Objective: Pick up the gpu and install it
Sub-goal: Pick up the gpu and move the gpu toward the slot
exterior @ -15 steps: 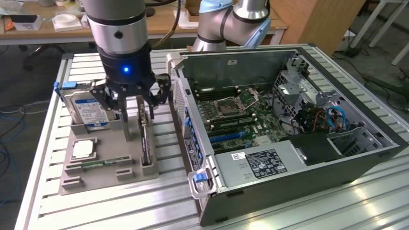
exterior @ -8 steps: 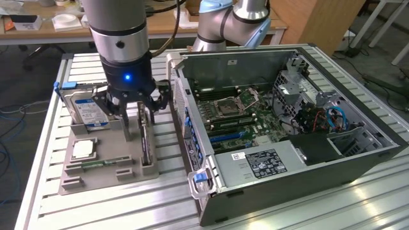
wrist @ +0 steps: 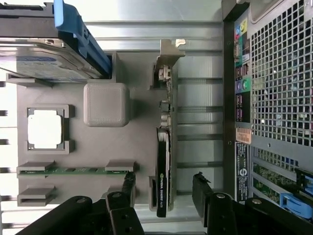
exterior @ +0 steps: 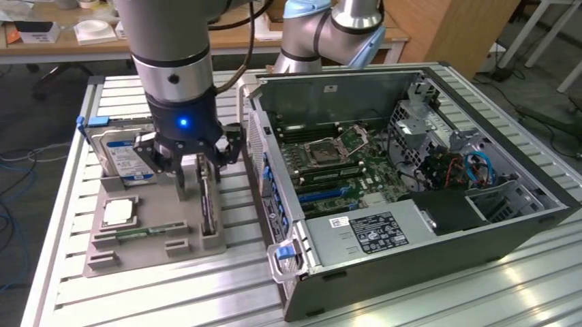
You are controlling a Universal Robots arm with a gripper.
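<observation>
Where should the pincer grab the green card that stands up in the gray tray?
Grab the gpu near its upper edge, squeezing the two flat faces, coming straight down from above. It stands on edge in a slot of the gray holder, so only its top is free. The open pincer hangs above, one finger each side.

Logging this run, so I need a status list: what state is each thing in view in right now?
claw: open, straddling the gpu.
gpu: on edge in a slot of the gray holder, not gripped.
hard drive: upright in the holder.
processor chip: flat in its recess.
memory stick: on edge in its slot.
computer case: on its side, open.
</observation>
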